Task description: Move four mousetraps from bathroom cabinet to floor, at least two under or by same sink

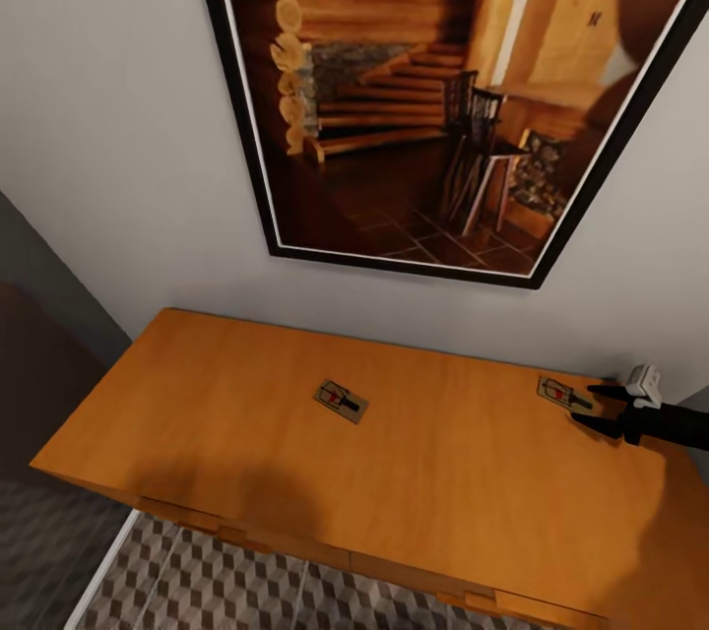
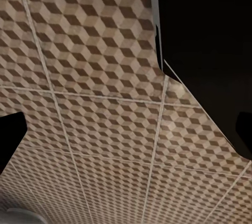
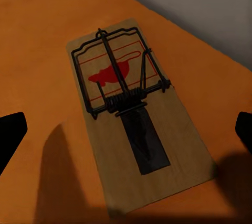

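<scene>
On the cabinet point(image 1: 295, 413), near its middle: one mousetrap point(image 1: 341, 401), flat on the plain orange-brown top, well apart from everything else. Toward the cabinet's far right corner, close to the wall point(image 1: 98, 118): a second mousetrap point(image 1: 559, 394), also flat, with the right hand point(image 1: 596, 408) at its outer end, dark fingers spread wide either side of the board, released, nothing grasped. Through the right wrist view: same trap point(image 3: 134, 114) seen close, tan wooden board, dark wire bar and coil spring across the middle, red mark beneath the wire, dark tongue running toward the camera; black fingertips point(image 3: 10, 137) at both picture edges, well clear of the board, shadows of them cast on the wood

Just beside the cabinet's right rear corner, on the right hand: a small white fitting point(image 1: 643, 384), kind unclear. Above the cabinet, hung on that wall: a large black-framed picture point(image 1: 423, 89) of a log-cabin interior with stairs and a chair. Below the cabinet's front edge: bathroom floor point(image 1: 217, 581), cube-patterned tiles with pale grout lines

Away from the cabinet, through the left wrist view: left hand point(image 2: 126, 135) above the same patterned bathroom floor point(image 2: 94, 77), dark fingertips point(image 2: 9, 135) far apart at the picture edges, released and empty; a black mass point(image 2: 210, 35) beside the tiles, not identifiable
</scene>
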Robot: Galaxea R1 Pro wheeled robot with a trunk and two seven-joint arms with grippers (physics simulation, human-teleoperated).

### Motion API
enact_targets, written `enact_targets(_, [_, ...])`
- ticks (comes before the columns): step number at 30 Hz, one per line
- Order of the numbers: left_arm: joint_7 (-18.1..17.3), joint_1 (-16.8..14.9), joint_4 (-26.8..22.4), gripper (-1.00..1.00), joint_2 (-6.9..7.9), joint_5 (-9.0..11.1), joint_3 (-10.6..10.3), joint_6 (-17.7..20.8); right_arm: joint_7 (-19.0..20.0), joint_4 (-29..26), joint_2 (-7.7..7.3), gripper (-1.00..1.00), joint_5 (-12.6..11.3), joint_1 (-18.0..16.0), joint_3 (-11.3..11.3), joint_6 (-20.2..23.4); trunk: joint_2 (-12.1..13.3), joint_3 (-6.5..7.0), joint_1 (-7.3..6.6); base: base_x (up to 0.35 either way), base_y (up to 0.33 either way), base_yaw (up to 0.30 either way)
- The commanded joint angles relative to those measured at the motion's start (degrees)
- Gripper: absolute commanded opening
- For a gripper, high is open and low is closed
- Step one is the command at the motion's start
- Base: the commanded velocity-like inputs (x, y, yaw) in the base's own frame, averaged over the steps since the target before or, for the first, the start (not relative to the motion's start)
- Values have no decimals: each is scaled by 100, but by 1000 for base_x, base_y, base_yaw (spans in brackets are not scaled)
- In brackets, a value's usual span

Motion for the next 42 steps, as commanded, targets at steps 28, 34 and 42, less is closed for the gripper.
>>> enact_targets(28, [6,-5,5,100,-6,54,-49,13,6,10,-1,-100,2,-4,13,-25,-9,-107,3,0,0,0])
enact_targets(34, [6,-7,5,100,-8,54,-49,13,6,10,-1,-100,2,-3,13,-24,-9,-107,3,0,0,0])
enact_targets(42, [7,-5,5,100,-8,54,-49,13,-5,10,4,-100,2,-3,21,-23,-9,-107,3,0,0,0])
